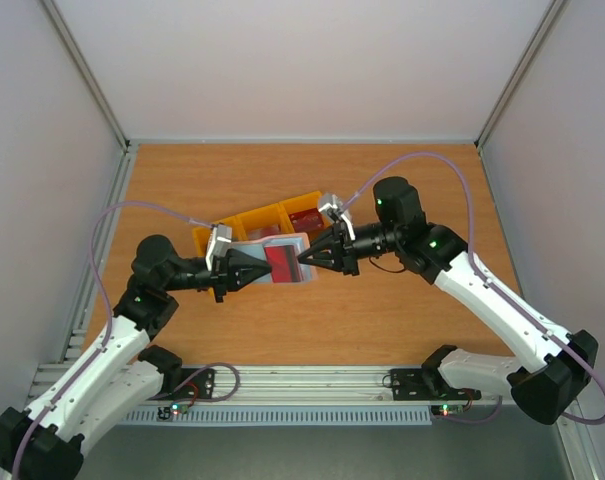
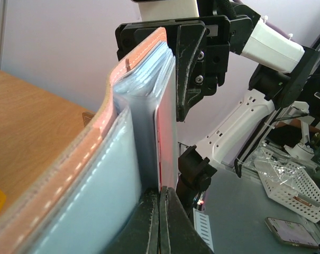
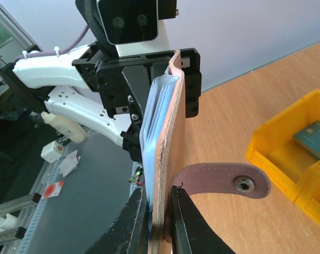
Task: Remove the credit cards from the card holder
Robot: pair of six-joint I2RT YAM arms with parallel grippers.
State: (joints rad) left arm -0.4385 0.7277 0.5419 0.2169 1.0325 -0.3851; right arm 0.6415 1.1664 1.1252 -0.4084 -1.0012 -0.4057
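my left pincer (image 1: 260, 271) is pinching the edge of the red card and my right pincer (image 1: 305, 262) is grasping the right end of the card holder (image 1: 274, 245).

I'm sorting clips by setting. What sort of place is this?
Probably a robotics lab cell: a left arm and right arm bolted to a metal rail at a wooden table, plain white walls around it, and a cluttered workbench beyond.
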